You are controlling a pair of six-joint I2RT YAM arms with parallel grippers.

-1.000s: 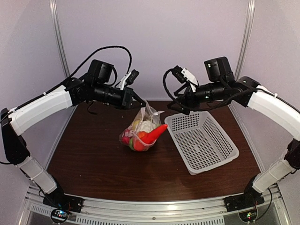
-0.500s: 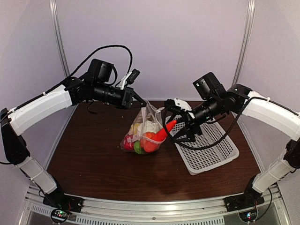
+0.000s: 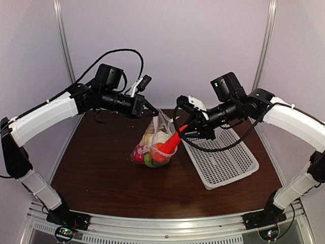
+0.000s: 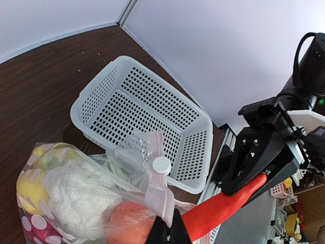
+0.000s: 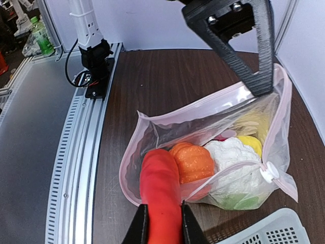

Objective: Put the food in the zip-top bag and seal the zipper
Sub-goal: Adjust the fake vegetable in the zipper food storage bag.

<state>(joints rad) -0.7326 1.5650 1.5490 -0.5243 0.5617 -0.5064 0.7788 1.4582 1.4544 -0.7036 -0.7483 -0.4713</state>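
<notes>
Top external | left gripper: pinching rim of clear polka-dot plastic zip-top bag, resting on brown table | right gripper: clamping long red toy pepper, tip inside bag mouth

A white perforated plastic basket lies flat and slightly skewed on a dark brown wooden table, on the right half of it. Along the table edge nearest the camera, in front of the basket, runs a slotted metal rail. Behind the basket rises a plain pale wall, with slim metal uprights standing to either side. Well beyond the rail, away from the basket, a green bottle stands among blurred clutter.
</notes>
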